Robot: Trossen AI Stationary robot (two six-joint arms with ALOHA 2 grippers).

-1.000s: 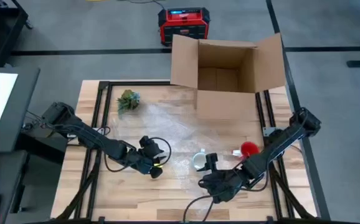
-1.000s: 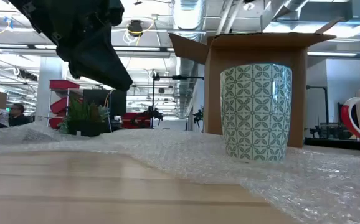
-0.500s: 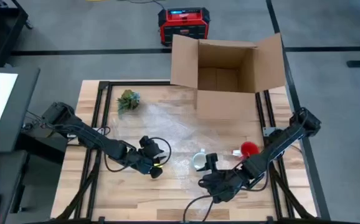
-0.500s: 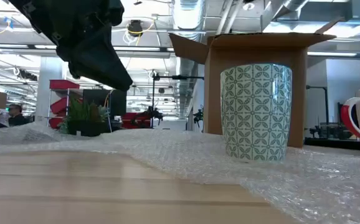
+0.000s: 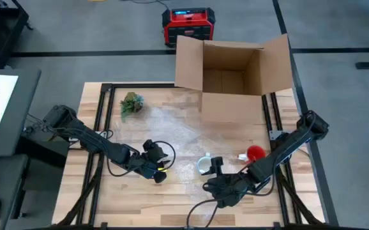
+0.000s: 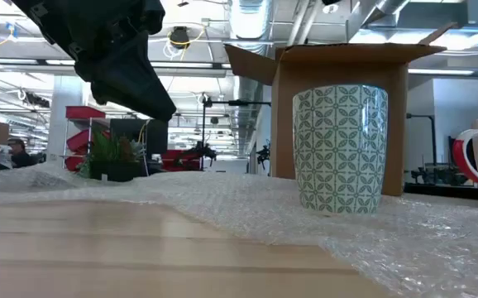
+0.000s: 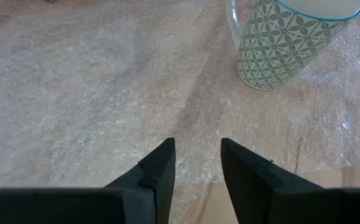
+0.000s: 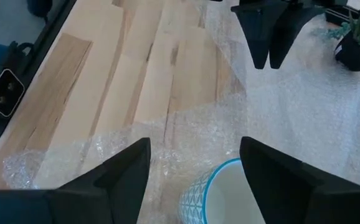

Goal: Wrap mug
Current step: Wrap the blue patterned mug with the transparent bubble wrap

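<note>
A white mug with a green leaf pattern [image 5: 203, 164] [image 6: 340, 149] stands upright on its base on a clear bubble wrap sheet [image 5: 172, 137] [image 7: 105, 93] spread over the wooden table. My right gripper [image 5: 214, 167] [image 8: 195, 168] is wide open well above the mug; I see no touch. My left gripper [image 5: 161, 174] [image 7: 195, 155] hovers over the wrap to the mug's left. It is open by a narrow gap with nothing in it, and it also shows in the right wrist view [image 8: 268, 62].
An open cardboard box [image 5: 232, 76] stands at the far edge. A small potted plant [image 5: 131, 103] sits at the far left. A red and white mug [image 5: 255, 153] [image 6: 470, 161] stands right of the patterned mug. Bare wood lies near the front edge [image 5: 172, 204].
</note>
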